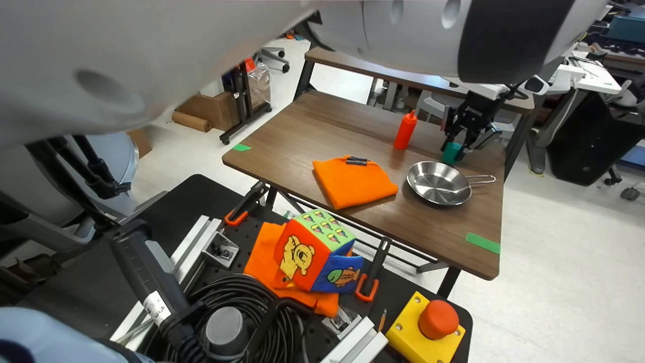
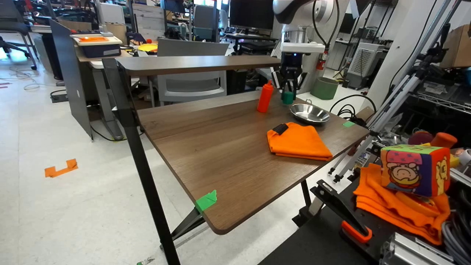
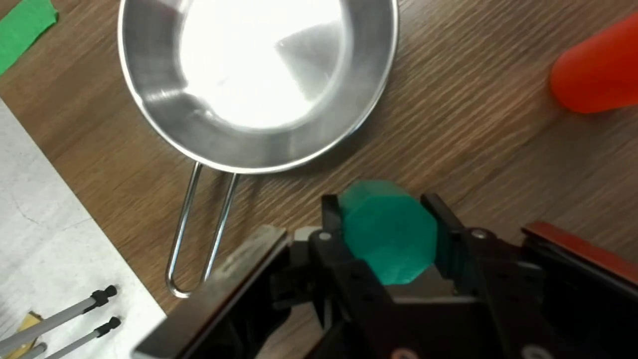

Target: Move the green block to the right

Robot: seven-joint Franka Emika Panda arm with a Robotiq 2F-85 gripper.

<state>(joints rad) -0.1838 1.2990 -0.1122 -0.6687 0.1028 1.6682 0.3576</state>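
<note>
– Wood-grain table [image 1: 302, 136], white floor [image 1: 569, 242] around it. Gripper [image 3: 385, 224] status?

– Fingers [image 3: 331, 214] pinching the octagonal green block [image 3: 391, 239], approx. 5 o'clock of the steel pan [image 3: 261, 99] in the wrist view. Block lifted or resting? Can't tell.

– Main risk?

– Slip, prob. Fingers meeting corners instead of flats might let the block twist, esp. if the squeeze is light.

– Obstacles?

– Red squeeze bottle [image 3: 598, 67], approx. 2 o'clock of the block, same view. Upright and tall, so a wide swing could tip it. Pan's wire handle [image 3: 222, 224], pointing 7 o'clock, might snag if the gripper travels low that way.

– "Right" re: whom?

– Unclear; wrong ref. = wrong direction. Table edge [image 3: 92, 212] runs past approx. 8 o'clock of the block; overshoot there could lose it over the side.
</note>
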